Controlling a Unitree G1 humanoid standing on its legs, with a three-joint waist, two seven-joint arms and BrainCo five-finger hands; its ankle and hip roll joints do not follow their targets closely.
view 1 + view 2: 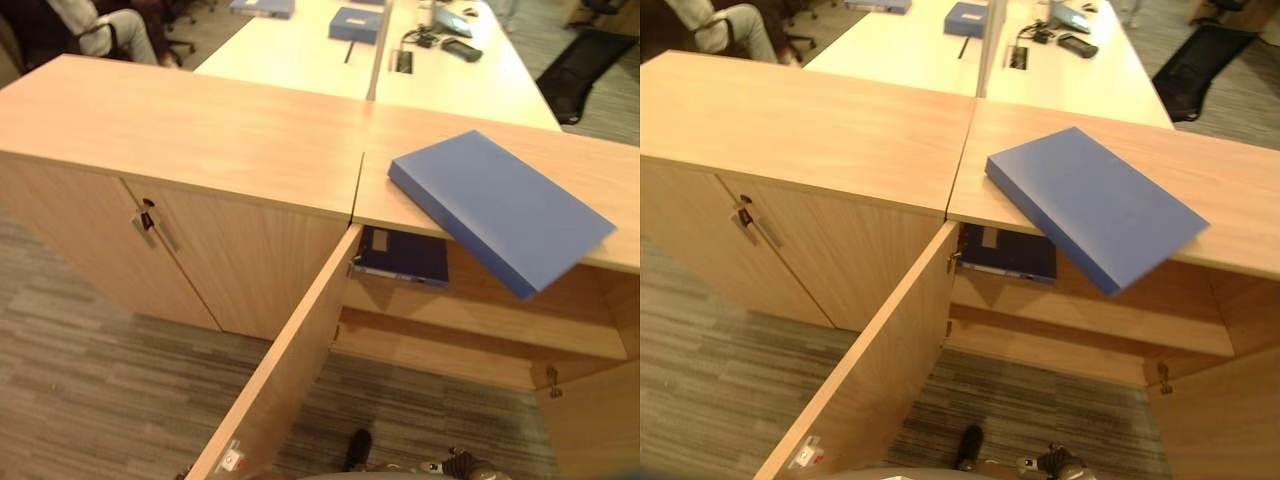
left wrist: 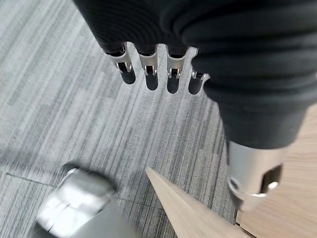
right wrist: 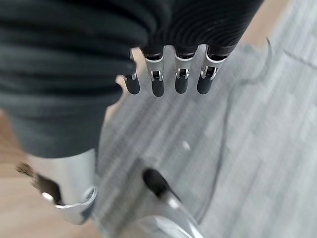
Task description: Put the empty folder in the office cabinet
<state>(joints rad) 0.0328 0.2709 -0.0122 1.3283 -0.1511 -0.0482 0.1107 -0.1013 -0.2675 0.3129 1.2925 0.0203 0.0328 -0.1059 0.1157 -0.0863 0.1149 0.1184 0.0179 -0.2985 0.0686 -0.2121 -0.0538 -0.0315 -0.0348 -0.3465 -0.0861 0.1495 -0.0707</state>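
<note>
Nearest, the left hand (image 2: pixel 163 54) hangs over grey carpet (image 2: pixel 59 79), fingers straight and empty; its wrist view also catches the edge of a wooden door (image 2: pixel 193 213). The right hand (image 3: pixel 168 59) likewise hangs above the carpet with loose, straight fingers, holding nothing. From the head views, the open cabinet door (image 1: pixel 290 370) swings out toward the robot, with a small white-and-red sticker (image 1: pixel 232 460) near its lower edge, too small to read. Inside the cabinet (image 1: pixel 480 330), a dark blue folder (image 1: pixel 402 256) lies flat on the upper shelf. On the cabinet top (image 1: pixel 200 130) the blue folder (image 1: pixel 495 205) lies at an angle, one corner overhanging the front edge. The neighbouring door (image 1: pixel 240 260) is closed, with a metal handle (image 1: pixel 150 225). Beyond, desks (image 1: pixel 300 50) carry more blue folders (image 1: pixel 355 24) and dark devices (image 1: pixel 455 45); a seated person (image 1: pixel 110 30) is at far left.
</note>
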